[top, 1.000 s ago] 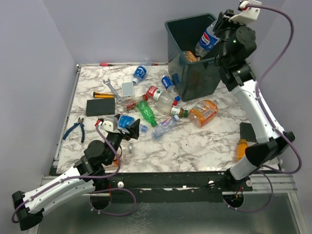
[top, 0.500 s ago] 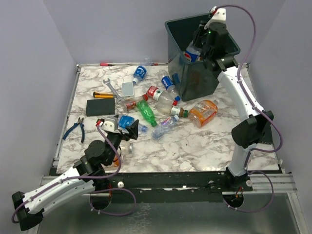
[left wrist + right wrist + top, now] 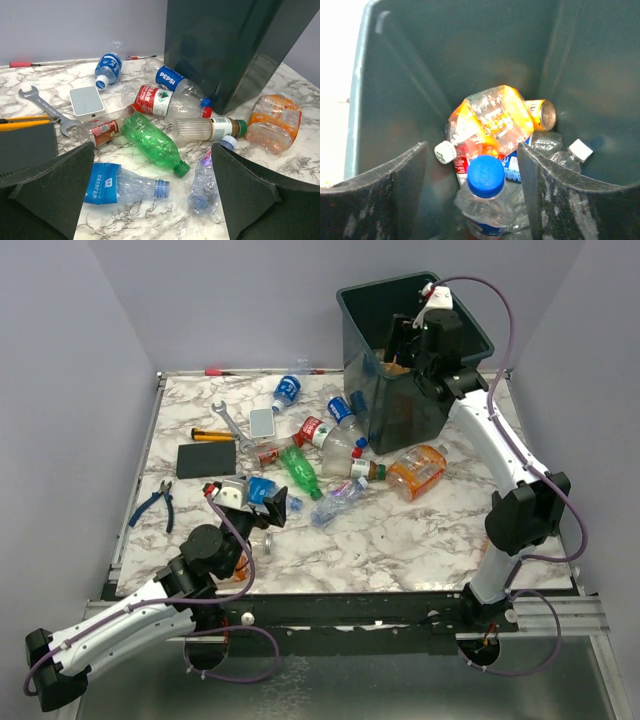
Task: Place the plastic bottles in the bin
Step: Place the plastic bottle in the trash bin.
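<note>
The marble counter (image 3: pixel 400 540) carries the dark bin (image 3: pixel 400 420) at its far right. The right claw (image 3: pixel 472 150) hangs inside the bin with fingers apart. A blue-capped bottle (image 3: pixel 485 177) sits ungripped between them, above an orange bottle (image 3: pixel 490 120). The left claw (image 3: pixel 153 146), spread wide, hovers over plastic bottles (image 3: pixel 150 142) lying on the counter.

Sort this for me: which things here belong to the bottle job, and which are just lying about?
Job: bin; green bottle; orange bottle; Pepsi bottle; red-label bottle; bottles inside the bin.
Lying about: wrench; pliers; black slab; small pale box.
</note>
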You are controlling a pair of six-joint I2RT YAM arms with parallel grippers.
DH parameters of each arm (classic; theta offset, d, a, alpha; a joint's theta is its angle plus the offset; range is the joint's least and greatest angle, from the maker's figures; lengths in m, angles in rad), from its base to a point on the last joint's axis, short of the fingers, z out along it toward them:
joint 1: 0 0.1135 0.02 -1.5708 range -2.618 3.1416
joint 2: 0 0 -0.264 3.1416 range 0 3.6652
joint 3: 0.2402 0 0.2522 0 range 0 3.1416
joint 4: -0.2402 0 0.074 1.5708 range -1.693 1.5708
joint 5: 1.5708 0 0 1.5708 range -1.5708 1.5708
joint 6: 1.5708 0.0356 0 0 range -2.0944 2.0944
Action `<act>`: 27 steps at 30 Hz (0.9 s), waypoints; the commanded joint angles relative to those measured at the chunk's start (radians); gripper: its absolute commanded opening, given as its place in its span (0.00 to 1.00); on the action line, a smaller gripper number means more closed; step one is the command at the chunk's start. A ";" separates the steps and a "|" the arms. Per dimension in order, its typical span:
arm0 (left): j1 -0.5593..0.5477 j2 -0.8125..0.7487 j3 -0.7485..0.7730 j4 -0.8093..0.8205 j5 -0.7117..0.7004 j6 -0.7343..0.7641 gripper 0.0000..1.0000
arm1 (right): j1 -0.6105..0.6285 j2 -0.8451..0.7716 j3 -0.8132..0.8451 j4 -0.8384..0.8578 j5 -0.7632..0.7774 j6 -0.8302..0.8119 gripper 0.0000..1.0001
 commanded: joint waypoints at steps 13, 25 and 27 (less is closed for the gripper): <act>0.001 0.038 0.026 -0.021 -0.007 0.013 0.99 | 0.017 -0.317 -0.027 0.112 -0.132 0.261 0.92; 0.001 0.128 0.132 -0.158 0.202 -0.017 0.99 | 0.016 -1.017 -0.983 0.369 -0.329 0.525 1.00; 0.002 0.162 0.142 -0.181 0.235 -0.014 0.99 | 0.016 -1.090 -1.066 0.287 -0.348 0.523 1.00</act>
